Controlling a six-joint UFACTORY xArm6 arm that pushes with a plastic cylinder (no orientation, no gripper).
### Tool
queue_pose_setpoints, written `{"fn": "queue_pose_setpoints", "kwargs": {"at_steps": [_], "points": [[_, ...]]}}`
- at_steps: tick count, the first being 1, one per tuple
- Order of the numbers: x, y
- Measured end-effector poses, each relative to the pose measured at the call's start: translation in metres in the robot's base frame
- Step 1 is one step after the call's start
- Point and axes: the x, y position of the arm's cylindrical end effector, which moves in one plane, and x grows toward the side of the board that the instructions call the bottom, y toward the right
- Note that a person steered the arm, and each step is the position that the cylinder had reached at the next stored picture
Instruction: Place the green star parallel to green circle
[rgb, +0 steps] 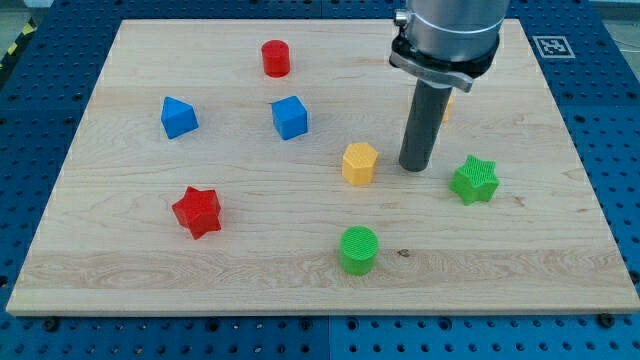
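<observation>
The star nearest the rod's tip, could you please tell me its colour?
Green; the star sits just right of my tip in the camera view.

The arm comes in from the view's top, right of centre, its grey metal housing cut off by the frame's upper edge. Below the housing sits a dark clamp ring, a touch tilted, lower on its right side. Out of that ring the straight dark rod drops almost vertically, thick and plain, no bend anywhere along it. My tip (416, 167) is planted right down at surface level, slightly right of the view's middle. The rod leans very faintly, upper end a shade further right than the lower end. No other joint or link shows.
</observation>
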Motion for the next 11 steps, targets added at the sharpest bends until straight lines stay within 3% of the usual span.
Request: {"fn": "queue_pose_setpoints", "kwargs": {"at_steps": [2, 3, 4, 6, 8, 10, 11], "points": [[0.016, 0.017], [-0.009, 0.042], [0.013, 0.08], [0.044, 0.096], [0.061, 0.073], [0.084, 0.114], [0.093, 0.1]]}}
